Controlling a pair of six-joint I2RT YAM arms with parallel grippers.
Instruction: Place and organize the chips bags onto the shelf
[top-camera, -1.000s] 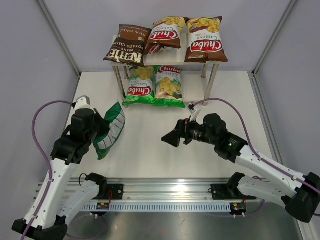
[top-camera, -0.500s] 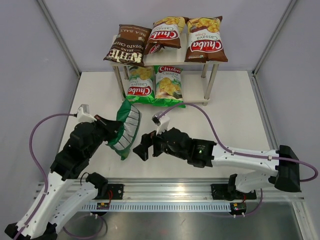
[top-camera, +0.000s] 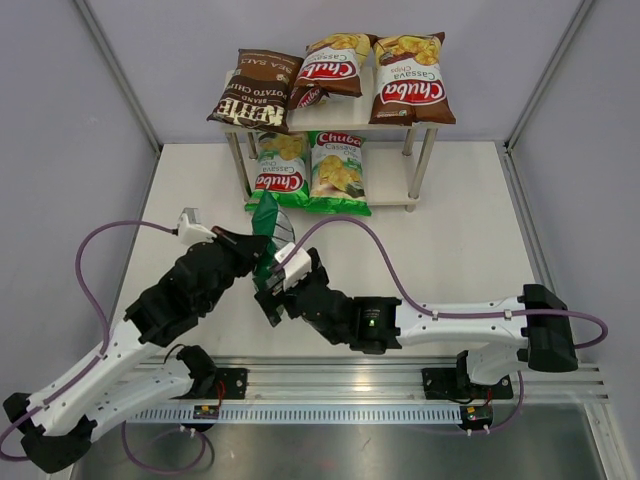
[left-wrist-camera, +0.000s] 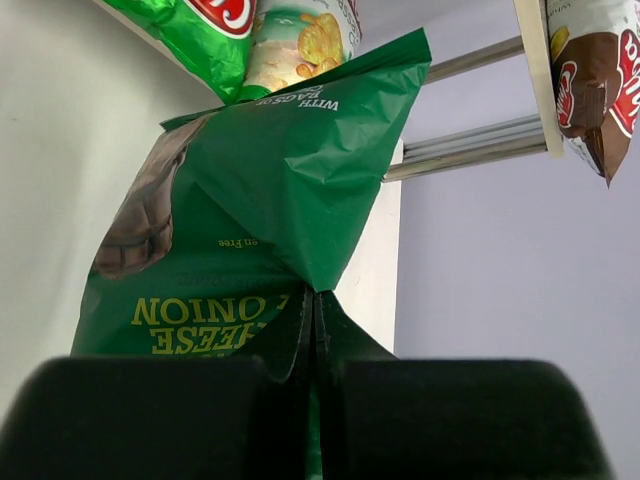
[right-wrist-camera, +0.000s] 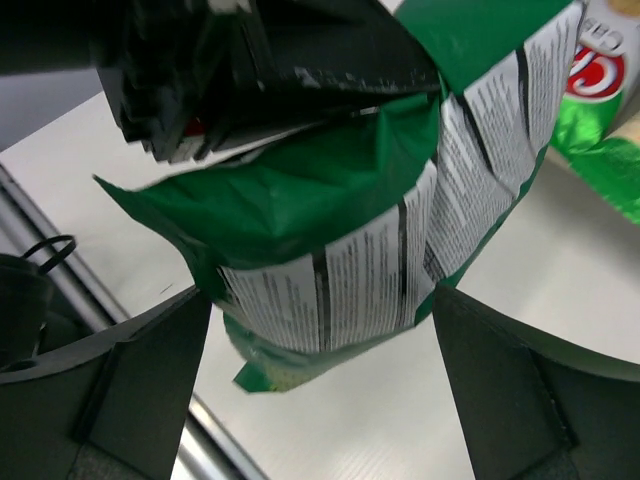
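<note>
My left gripper (top-camera: 256, 262) is shut on a fold of the dark green chips bag (top-camera: 266, 226), which hangs above the table in front of the shelf (top-camera: 392, 178). In the left wrist view the jaws (left-wrist-camera: 316, 330) pinch the bag (left-wrist-camera: 260, 220) tightly. My right gripper (right-wrist-camera: 320, 300) is open, its fingers (right-wrist-camera: 150, 370) standing wide on either side of the bag's lower end (right-wrist-camera: 350, 260), apart from it. The shelf's top board carries a Kettle bag (top-camera: 255, 90) and two brown Chuba bags (top-camera: 333, 65). Two green Chuba bags (top-camera: 281, 170) lie on the lower board.
The right part of the lower board is bare, between thin metal legs (top-camera: 424, 170). Grey walls close in the table on three sides. Purple cables (top-camera: 350, 225) loop over the table near both arms. The rail with the arm bases (top-camera: 330, 385) runs along the near edge.
My left arm has carried the green bag right and toward the table's middle. My right arm has swung left, bringing its open jaws around the bag's lower end.
</note>
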